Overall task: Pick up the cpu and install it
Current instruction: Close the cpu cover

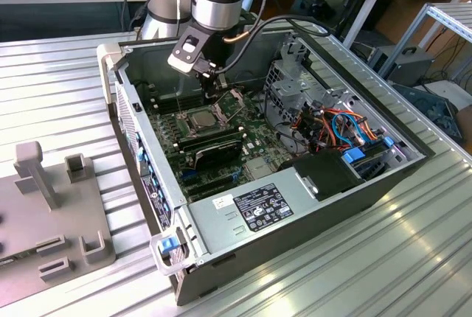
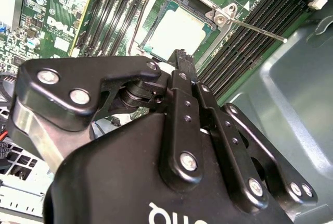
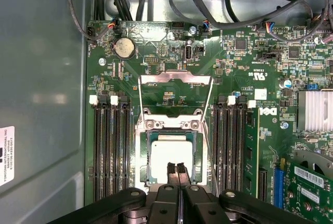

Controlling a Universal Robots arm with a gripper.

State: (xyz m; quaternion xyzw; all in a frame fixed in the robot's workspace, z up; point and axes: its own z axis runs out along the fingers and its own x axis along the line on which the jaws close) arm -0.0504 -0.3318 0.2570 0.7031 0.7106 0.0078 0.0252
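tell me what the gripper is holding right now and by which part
Nothing is held. The gripper is shut with nothing between its fingers, its tips over the cpu, which lies in the open socket.

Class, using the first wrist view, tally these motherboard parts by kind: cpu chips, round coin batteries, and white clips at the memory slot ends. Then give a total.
cpu: 1
coin battery: 1
white clips: 4
Total: 6

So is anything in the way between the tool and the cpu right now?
Nothing visible. The cpu lies in its socket with the hinged plate swung open. The shut tool sits directly over the cpu's edge, with no cable or part between them.
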